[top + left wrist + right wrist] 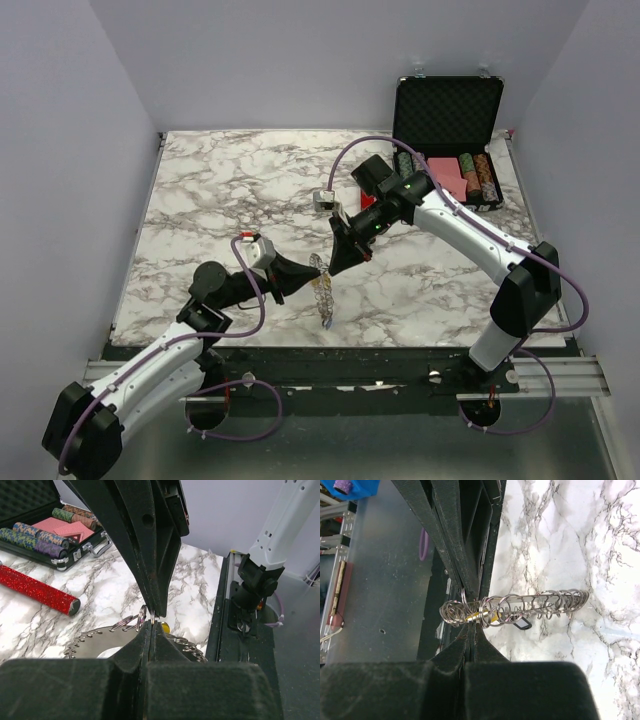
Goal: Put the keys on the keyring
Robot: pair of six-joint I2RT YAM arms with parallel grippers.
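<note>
The keyring (323, 295) is held edge-on over the worktop (200, 200), pinched in the closed left hand (308, 275). The right hand (332, 269) is closed at its rim beside a yellow-headed key (487, 615); what it grips is unclear. Likely a flat metal plate with small wire rings: grip the rim, avoid bending.

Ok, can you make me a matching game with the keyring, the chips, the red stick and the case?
Things:
1 keyring
2 chips
3 red stick
4 case

Places:
a lying on the table
b open, far right corner
c between left gripper and right gripper
d in the case

Pairs: 1-c, 2-d, 3-a, 4-b
</note>
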